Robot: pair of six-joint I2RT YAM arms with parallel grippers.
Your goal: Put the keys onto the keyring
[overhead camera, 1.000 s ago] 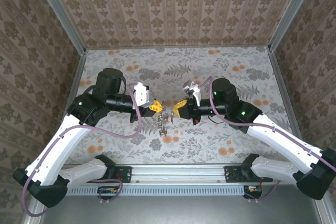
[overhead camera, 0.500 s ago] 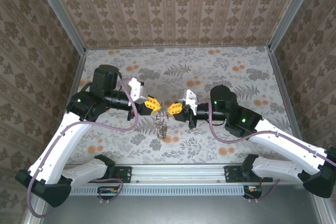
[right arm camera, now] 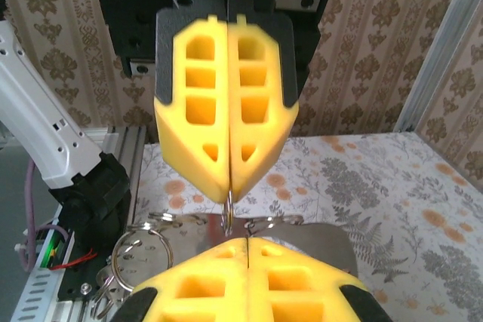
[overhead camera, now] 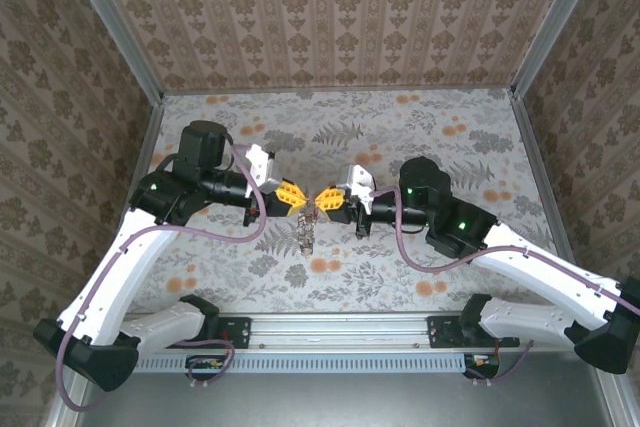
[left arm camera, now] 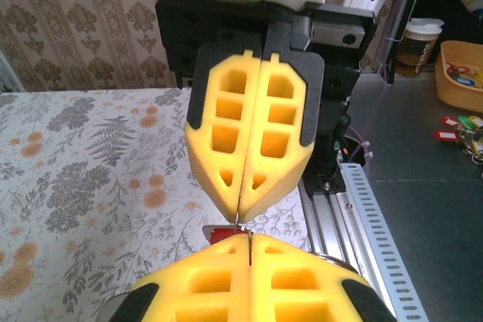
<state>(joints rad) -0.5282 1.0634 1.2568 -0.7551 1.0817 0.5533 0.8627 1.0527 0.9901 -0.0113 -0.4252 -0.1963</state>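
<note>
My left gripper point(overhead camera: 293, 197) and right gripper point(overhead camera: 328, 200) meet tip to tip above the middle of the table, both shut. The keyring point(overhead camera: 307, 232) hangs between them as a thin brownish-grey bunch. In the right wrist view the left gripper point(right arm camera: 229, 192) pinches a thin double-wire ring point(right arm camera: 228, 207), just above my right gripper point(right arm camera: 247, 240). In the left wrist view the right gripper point(left arm camera: 240, 209) pinches a thin silvery strip that runs down to a red key head point(left arm camera: 223, 233), just behind my left gripper point(left arm camera: 249, 237). Whether another key hangs in the bunch is hidden.
More split rings point(right arm camera: 143, 254) dangle at the left of the bunch. The aluminium rail point(left arm camera: 362, 216) runs along the table's near edge. Beyond the table stand a yellow bin point(left arm camera: 460, 73), a cup point(left arm camera: 423, 39) and loose tagged keys point(left arm camera: 453, 130). Papered walls enclose the table point(overhead camera: 450, 137).
The right gripper has moved slightly inward and up; the left gripper has barely moved. The hanging bunch has drawn in and now hangs narrower between them.
</note>
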